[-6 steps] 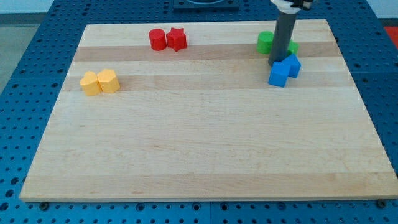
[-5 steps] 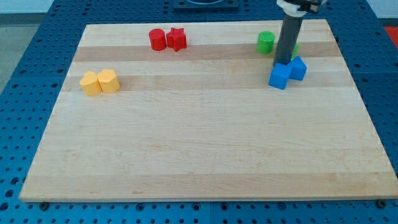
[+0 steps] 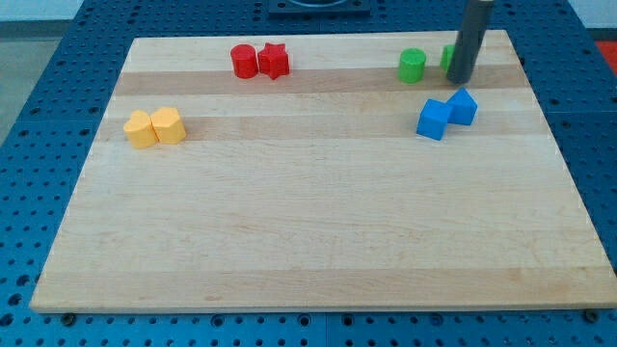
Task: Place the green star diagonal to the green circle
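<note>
My tip (image 3: 461, 81) has been moved up and to the view's right, away from the blue blocks (image 3: 445, 113); no hand is fitted, so no grip can be told. The green star (image 3: 448, 56), mostly hidden behind the rod, has been pushed up and right of the green circle (image 3: 413, 66), so a diagonal placing seems nearly reached.

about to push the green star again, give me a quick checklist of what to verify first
1. My tip in view: ok, it is on the board at the view's right of the green circle.
2. Green star visible: not ok, mostly hidden behind the rod, only a green sliver shows.
3. Star diagonal to circle: cannot tell; the sliver looks roughly level with the circle.
4. Tip touching the star: cannot tell.
5. Two blue blocks clear of tip: ok, they sit below it.
</note>
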